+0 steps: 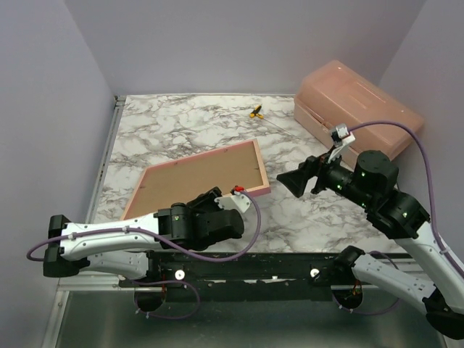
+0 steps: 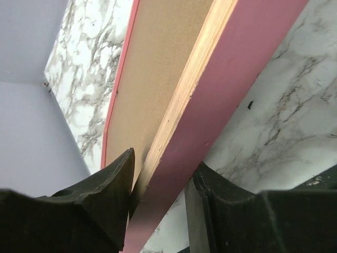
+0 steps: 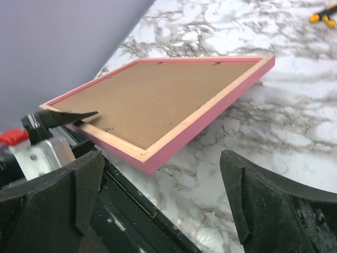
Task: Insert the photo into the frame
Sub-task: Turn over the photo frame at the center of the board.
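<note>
- Clamps left pincer (image 2: 163, 176) on the frame (image 1: 199, 181), near rail, back up, tilted off the counter (image 1: 181, 123); risks slipping, twisting.
- Hangs right pincer (image 3: 160, 163) wide open, empty, right of it.
- No photo visible; backing board (image 3: 152, 100) fills the opening.

No writing, label, brand, number or sign can be read on the pink-edged rectangular picture frame (image 1: 199, 181), salmon plastic box (image 1: 359, 105) or marbled surface (image 1: 181, 123).

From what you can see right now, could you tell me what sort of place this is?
Most likely a robotics lab test cell, not a home: a left arm and a right arm bolted to a rail at the edge of a marble-patterned table, closed in by plain lilac walls.
</note>
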Tool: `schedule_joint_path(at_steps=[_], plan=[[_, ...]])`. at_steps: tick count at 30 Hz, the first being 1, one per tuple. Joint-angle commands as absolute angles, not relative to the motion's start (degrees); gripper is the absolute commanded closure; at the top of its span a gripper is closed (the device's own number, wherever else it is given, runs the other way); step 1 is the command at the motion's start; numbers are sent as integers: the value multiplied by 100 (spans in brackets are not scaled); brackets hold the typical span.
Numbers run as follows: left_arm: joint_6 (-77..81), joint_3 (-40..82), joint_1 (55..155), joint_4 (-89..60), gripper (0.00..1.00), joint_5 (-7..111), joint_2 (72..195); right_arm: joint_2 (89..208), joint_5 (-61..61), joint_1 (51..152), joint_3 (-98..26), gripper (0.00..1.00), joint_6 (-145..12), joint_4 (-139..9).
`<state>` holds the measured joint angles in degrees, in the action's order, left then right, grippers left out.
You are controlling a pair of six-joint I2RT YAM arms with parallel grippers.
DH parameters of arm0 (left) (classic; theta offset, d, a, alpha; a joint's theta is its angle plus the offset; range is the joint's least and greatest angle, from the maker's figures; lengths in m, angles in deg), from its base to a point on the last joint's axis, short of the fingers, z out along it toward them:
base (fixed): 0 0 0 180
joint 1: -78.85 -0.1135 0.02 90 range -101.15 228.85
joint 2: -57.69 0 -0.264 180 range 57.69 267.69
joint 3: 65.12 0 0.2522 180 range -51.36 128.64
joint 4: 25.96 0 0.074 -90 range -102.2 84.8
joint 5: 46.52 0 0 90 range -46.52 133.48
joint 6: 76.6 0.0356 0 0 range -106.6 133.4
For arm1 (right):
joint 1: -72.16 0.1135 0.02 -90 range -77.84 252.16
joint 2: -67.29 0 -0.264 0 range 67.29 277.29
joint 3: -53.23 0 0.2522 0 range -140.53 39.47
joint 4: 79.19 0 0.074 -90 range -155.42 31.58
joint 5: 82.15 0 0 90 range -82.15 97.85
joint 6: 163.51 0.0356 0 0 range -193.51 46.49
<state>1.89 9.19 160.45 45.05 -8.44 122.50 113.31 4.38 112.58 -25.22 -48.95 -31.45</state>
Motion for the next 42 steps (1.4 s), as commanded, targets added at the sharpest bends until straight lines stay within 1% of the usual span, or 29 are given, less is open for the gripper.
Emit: schedule_joint_path(at_steps=[1, 7, 13, 17, 20, 27, 29, 33, 35, 42], plan=[[-13, 1172, 16059, 4202, 65, -263, 11696, 11032, -543, 11274, -1987, 0, -6218, -4139], [0, 1122, 16059, 4210, 65, 104, 11347, 10671, -2207, 11276, -1414, 0, -7605, -4695], [31, 1113, 16065, 4194, 65, 261, 11183, 10097, -3002, 11276, -794, 0, -9096, -5052], [69, 1139, 16059, 4194, 65, 311, 11154, 9874, -3079, 11272, -378, 0, -10094, -5225], [92, 1174, 16059, 4211, 65, 318, 11176, 9979, -2911, 11277, -150, 0, -10550, -5419], [101, 1210, 16059, 4201, 65, 373, 11185, 10821, -2714, 11269, 128, 0, -11149, -6349], [126, 1201, 16061, 4177, 65, 391, 11198, 11062, -2635, 11275, 222, 0, -11168, -6908], [118, 1205, 16064, 4212, 65, 410, 11222, 11539, -2812, 11274, 262, 0, -11281, -7597], [111, 1210, 16059, 4203, 65, 440, 11220, 11767, -3020, 11270, 166, 3, -11349, -7669], [135, 1203, 16064, 4144, 65, 523, 11174, 12211, -3710, 11277, -80, 27, -11537, -7427]])
